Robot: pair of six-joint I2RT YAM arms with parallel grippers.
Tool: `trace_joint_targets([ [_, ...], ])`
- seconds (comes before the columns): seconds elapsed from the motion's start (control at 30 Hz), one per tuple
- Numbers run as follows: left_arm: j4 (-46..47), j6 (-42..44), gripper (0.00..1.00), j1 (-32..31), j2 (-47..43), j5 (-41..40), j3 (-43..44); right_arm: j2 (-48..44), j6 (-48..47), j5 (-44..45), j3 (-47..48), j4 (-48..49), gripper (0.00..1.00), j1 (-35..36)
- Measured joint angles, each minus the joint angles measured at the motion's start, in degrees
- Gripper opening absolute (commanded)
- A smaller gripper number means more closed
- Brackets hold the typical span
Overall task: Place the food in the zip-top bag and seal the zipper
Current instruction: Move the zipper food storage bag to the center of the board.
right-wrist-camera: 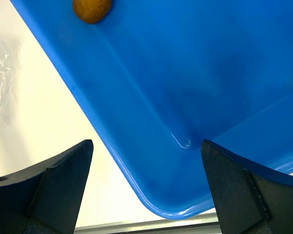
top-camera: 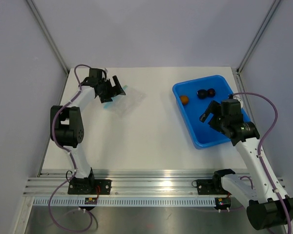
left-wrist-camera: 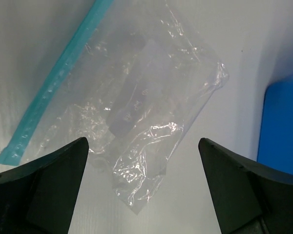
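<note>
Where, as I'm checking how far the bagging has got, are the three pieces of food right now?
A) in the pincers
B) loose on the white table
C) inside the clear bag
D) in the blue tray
D: the orange-brown piece and the two dark pieces all lie in the blue tray, and the zip-top bag lies flat with none of them in it.

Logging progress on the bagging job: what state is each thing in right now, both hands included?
zip-top bag: lying flat, crumpled, nothing inside.
zipper: open or sealed, cannot tell.
blue tray: holds all three pieces.
orange-brown piece: loose in the blue tray.
two dark pieces: side by side in the blue tray.
left hand: open, empty, over the zip-top bag.
right hand: open, empty, over the blue tray.
</note>
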Motion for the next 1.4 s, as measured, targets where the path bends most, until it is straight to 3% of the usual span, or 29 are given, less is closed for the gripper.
trace_joint_targets([
  [0.2,-3.9,3.3,0.99,2.6,4.7,-2.2,10.9,-2.0,0.6,0.0,-0.3,-1.0,0.99,0.0],
  [0.4,-5.1,5.1,0.99,4.5,15.4,2.8,20.7,-3.3,1.0,0.0,-1.3,-1.7,1.00,0.0],
  [0.57,-6.3,5.1,0.97,4.2,17.4,8.7,16.3,-3.3,1.4,0.0,-2.1,-2.1,0.99,0.0],
  [0.8,-2.7,4.0,0.80,3.7,13.6,14.7,6.3,-1.4,1.4,-0.5,-2.2,-2.2,0.99,0.0],
  [0.97,-1.4,3.5,0.66,3.4,11.9,17.4,5.8,-0.6,1.5,-1.4,-2.4,-2.1,0.99,0.0],
  [1.13,-0.3,3.1,0.66,2.4,11.7,19.0,5.8,-0.7,1.5,-1.4,-3.0,-2.0,1.00,0.0],
  [1.4,0.7,2.2,0.52,-1.0,11.6,20.5,3.6,-1.6,1.5,-1.4,-3.3,-2.0,1.00,0.0],
])
